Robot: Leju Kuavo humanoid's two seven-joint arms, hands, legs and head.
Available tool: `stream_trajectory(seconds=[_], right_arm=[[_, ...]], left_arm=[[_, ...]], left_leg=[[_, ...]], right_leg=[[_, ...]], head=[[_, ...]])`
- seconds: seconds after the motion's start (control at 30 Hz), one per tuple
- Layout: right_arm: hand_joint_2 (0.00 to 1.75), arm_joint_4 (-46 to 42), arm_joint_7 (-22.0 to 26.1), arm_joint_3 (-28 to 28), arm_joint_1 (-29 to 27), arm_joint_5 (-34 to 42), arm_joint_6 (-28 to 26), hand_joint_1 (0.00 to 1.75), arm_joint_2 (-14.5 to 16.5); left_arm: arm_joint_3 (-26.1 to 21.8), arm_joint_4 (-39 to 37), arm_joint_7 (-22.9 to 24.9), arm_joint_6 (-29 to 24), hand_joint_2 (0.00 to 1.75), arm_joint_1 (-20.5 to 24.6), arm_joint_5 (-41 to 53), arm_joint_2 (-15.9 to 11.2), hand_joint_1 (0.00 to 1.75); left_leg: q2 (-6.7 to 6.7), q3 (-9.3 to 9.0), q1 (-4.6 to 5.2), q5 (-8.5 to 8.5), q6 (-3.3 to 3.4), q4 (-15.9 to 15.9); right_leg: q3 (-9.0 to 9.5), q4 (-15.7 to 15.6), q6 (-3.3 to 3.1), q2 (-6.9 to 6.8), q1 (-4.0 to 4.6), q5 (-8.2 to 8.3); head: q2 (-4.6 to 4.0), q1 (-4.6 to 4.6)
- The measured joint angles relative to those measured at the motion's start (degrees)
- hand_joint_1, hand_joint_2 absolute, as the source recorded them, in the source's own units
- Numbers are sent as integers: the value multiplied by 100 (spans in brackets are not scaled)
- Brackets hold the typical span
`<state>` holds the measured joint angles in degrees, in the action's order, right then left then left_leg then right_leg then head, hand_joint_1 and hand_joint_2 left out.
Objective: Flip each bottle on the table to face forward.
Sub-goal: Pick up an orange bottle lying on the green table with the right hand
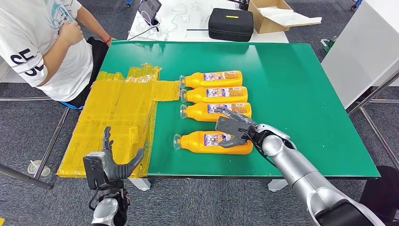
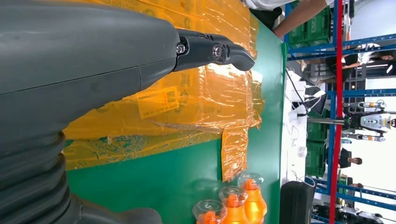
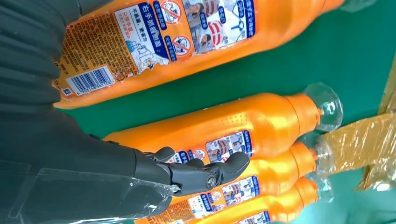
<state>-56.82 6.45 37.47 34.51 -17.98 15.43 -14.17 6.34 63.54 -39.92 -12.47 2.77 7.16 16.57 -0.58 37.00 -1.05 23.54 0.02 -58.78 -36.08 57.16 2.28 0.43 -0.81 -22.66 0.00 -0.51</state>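
Your right hand (image 1: pixel 234 128) hovers with fingers spread and holding nothing, over the gap between the nearest bottle (image 1: pixel 214 142) and the third bottle (image 1: pixel 207 111); whether its thumb touches the nearest bottle you cannot tell. That bottle lies on its side, cap pointing left, apart from the other three, which lie side by side, touching, further back; the farthest bottle (image 1: pixel 212 78) and second bottle (image 1: pixel 214 94) complete the row. Your left hand (image 1: pixel 109 162) is raised at the table's near edge, fingers apart and holding nothing, over the crinkled yellow sheet (image 1: pixel 120 117) that overhangs the left edge. To the right of the bottles the green table (image 1: pixel 301 94) gives you open room right to its edge; a person (image 1: pixel 44 47) sits at the far left corner.
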Motion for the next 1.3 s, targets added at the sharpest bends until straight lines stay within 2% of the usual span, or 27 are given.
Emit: stream_trajectory(seconds=[0.47, 1.0, 1.03, 1.13, 1.17, 1.23, 1.3], right_arm=[[175, -158, -234, 853, 8, 150, 58, 0, -557], [175, 244, -455, 1471, 105, -313, -284, 0, -414], [175, 299, -478, 1502, 125, -384, -328, 15, -388], [175, 466, -561, 1585, 171, -620, -476, 138, -307], [175, 514, -584, 1606, 181, -690, -518, 167, -281], [175, 593, -616, 1646, 193, -809, -596, 175, -227], [175, 658, -638, 1669, 195, -910, -672, 175, -173]], left_arm=[[3, -179, 15, 50, 175, 67, -119, 2, 0], [44, -296, 124, 56, 175, 158, -186, 46, 0], [45, -297, 131, 57, 175, 158, -187, 47, 0], [46, -298, 164, 58, 175, 157, -187, 48, 0], [46, -298, 175, 58, 175, 155, -188, 48, 0], [46, -298, 194, 57, 175, 152, -191, 48, 0], [45, -298, 210, 58, 175, 151, -195, 48, 0]], left_leg=[[-1, 1, 1, 0, 0, 0], [-1, -4, 0, 0, 0, 0], [0, -6, 0, 0, 0, 0], [0, -10, 0, 0, 0, 0], [0, -12, -1, 0, 0, 0], [1, -15, -1, 0, 0, 0], [4, -21, -1, 1, 0, 0]], right_leg=[[0, 0, 0, -3, 0, 0], [5, 0, 0, -3, 0, 0], [6, 0, 0, -2, 0, 0], [10, 0, 0, -2, 0, 0], [11, -1, 0, -2, 1, 0], [13, 0, 0, -2, 1, 0], [17, 0, 0, -1, 1, 0]], head=[[0, 0], [0, -1], [0, -1], [1, 0], [1, 1], [0, -1], [0, -1]])
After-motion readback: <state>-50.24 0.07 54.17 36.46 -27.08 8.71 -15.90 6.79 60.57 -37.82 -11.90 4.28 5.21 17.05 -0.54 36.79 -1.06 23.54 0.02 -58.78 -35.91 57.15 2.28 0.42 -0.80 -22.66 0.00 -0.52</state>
